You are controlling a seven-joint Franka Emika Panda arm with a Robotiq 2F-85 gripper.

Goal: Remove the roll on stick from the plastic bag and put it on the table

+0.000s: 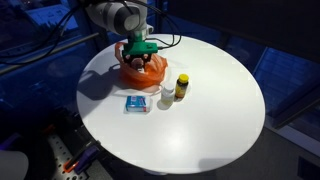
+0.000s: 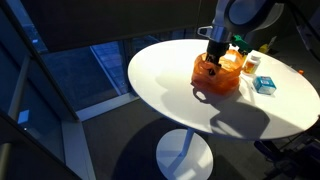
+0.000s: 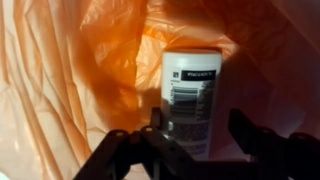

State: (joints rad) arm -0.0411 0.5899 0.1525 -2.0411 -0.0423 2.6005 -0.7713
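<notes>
An orange plastic bag (image 1: 140, 74) sits on the round white table (image 1: 205, 130); it also shows in an exterior view (image 2: 215, 78). My gripper (image 1: 141, 55) reaches down into the bag's mouth (image 2: 215, 58). In the wrist view a white roll on stick (image 3: 192, 90) with a printed label lies inside the orange bag (image 3: 90, 70). My gripper (image 3: 197, 138) is open, with one finger on each side of the stick's lower end. The right finger stands apart from the stick; whether the left finger touches it I cannot tell.
Next to the bag stand a yellow-capped bottle (image 1: 181, 87) and a small white container (image 1: 167, 98), with a blue packet (image 1: 137, 103) lying flat. The packet also shows in an exterior view (image 2: 265, 85). The table edge is close behind the bag.
</notes>
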